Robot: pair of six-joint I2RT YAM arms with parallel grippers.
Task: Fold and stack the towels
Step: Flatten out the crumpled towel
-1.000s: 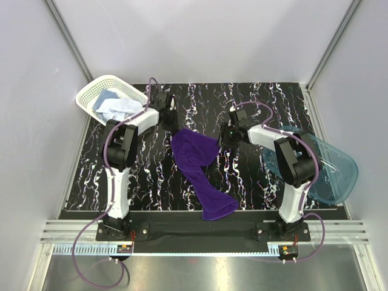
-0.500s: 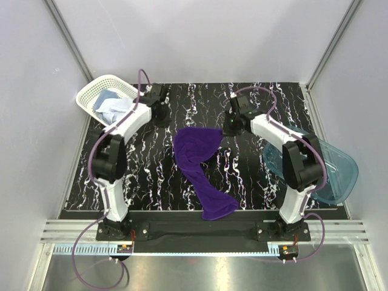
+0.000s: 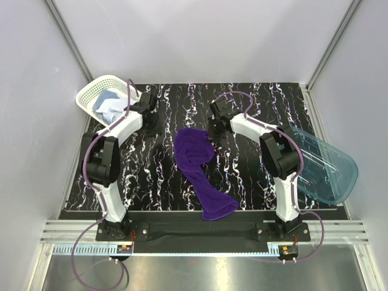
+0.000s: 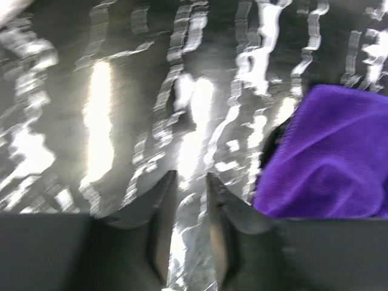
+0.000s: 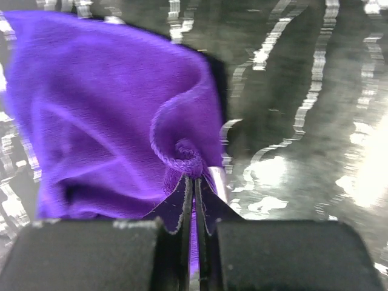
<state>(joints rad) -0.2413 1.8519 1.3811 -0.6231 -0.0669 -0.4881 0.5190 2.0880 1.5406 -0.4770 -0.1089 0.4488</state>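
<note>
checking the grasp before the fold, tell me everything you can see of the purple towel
The purple towel is violet, soft plush cloth with a corded hem. It lies crumpled in a diagonal strip on the marbled black table, wide end far, narrow end near. The right gripper pinches its far right corner.

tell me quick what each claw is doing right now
left claw: slightly open, holding nothing
right claw: closed on a corner of the deep purple cloth towel

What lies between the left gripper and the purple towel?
Nothing but bare marbled table separates the left gripper from the purple towel, as the left wrist view shows.
</note>
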